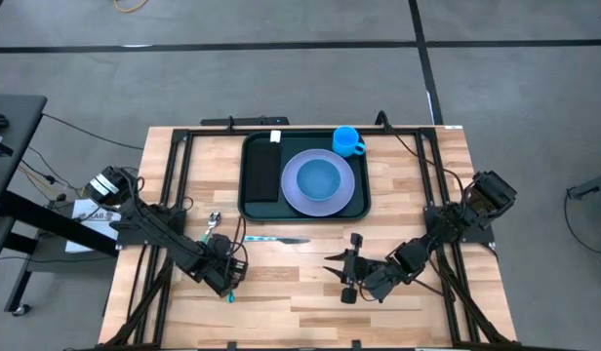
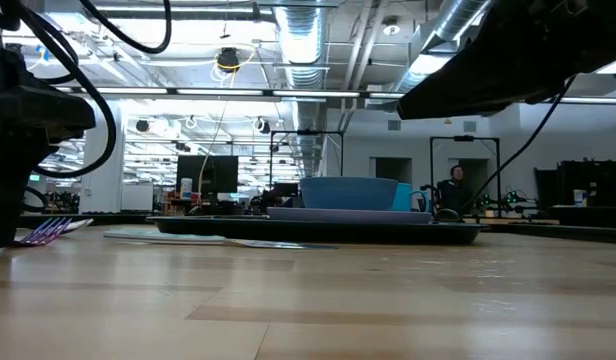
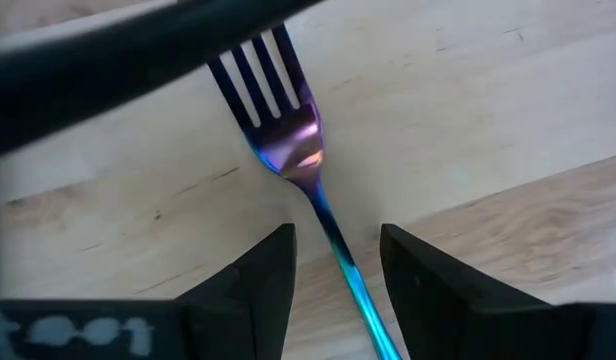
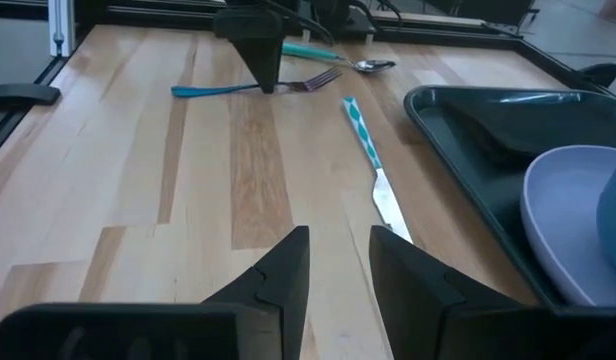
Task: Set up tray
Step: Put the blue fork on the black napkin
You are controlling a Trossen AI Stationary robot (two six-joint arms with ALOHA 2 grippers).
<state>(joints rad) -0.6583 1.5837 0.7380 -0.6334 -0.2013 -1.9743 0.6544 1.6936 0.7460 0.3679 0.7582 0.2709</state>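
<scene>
The dark green tray (image 1: 249,207) lies at the table's far middle. It holds a narrow black rectangle (image 1: 263,173) and a lilac plate (image 1: 293,195) with a blue bowl (image 1: 320,178). A blue cup (image 1: 346,139) stands at its far right corner. An iridescent fork (image 3: 293,135) lies flat on the wood, tines toward the far side. My left gripper (image 3: 336,250) is open above it, pointing down, one finger on either side of the handle (image 3: 340,262) without touching. My right gripper (image 4: 340,255) is open, raised over the near middle of the table.
A spoon (image 1: 213,221) lies on the wood just beyond the fork. A knife with a teal handle (image 4: 360,122) lies between the two grippers, parallel to the tray's near rim. Black frame rails (image 1: 180,166) run along the table's sides. Bare wood spreads in front of the right gripper.
</scene>
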